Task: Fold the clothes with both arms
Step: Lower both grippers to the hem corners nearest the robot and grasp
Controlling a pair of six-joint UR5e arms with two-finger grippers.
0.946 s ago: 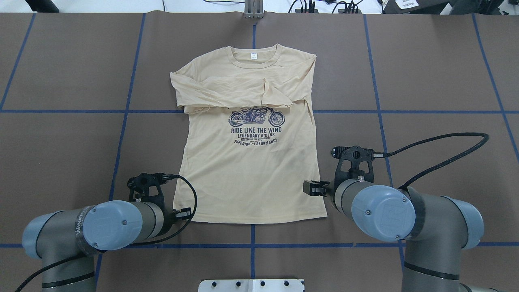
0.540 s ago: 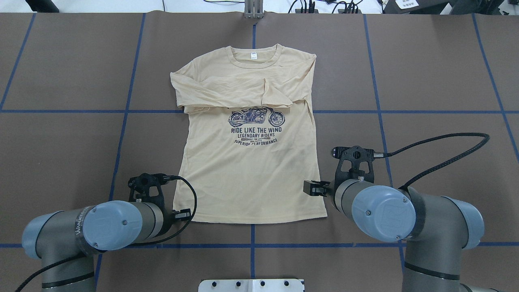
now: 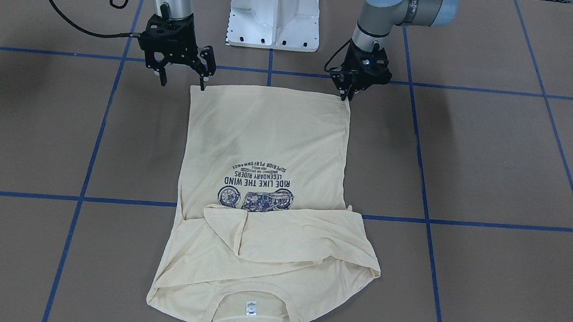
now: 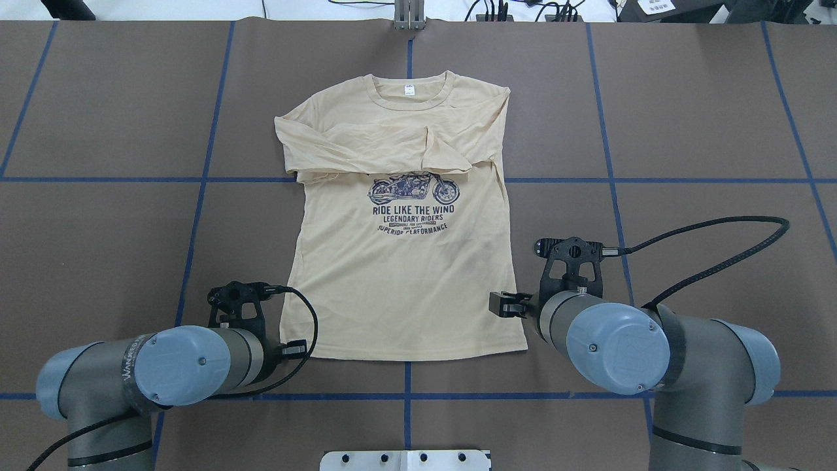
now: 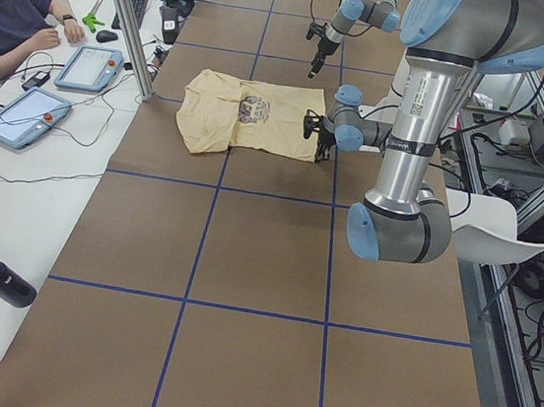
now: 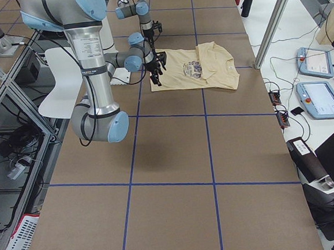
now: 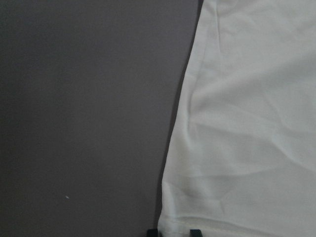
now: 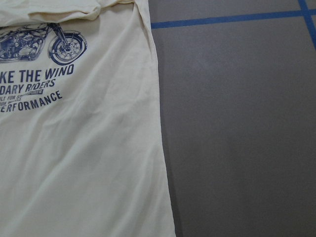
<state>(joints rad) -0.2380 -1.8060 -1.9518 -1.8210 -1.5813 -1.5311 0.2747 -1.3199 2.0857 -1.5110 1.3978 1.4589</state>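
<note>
Cream-yellow T-shirt (image 3: 267,138): take both layers at each hem corner. Close wide-spread right gripper (image 3: 182,86), upper left, and narrowly parted left gripper (image 3: 348,97), upper right, together; lift evenly.

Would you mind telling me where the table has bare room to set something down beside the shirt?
Bare table mat lies wide on both sides of the T-shirt, and between its collar and the far edge. It is crowded at the hem, where the left gripper and right gripper stand at its corners.
</note>
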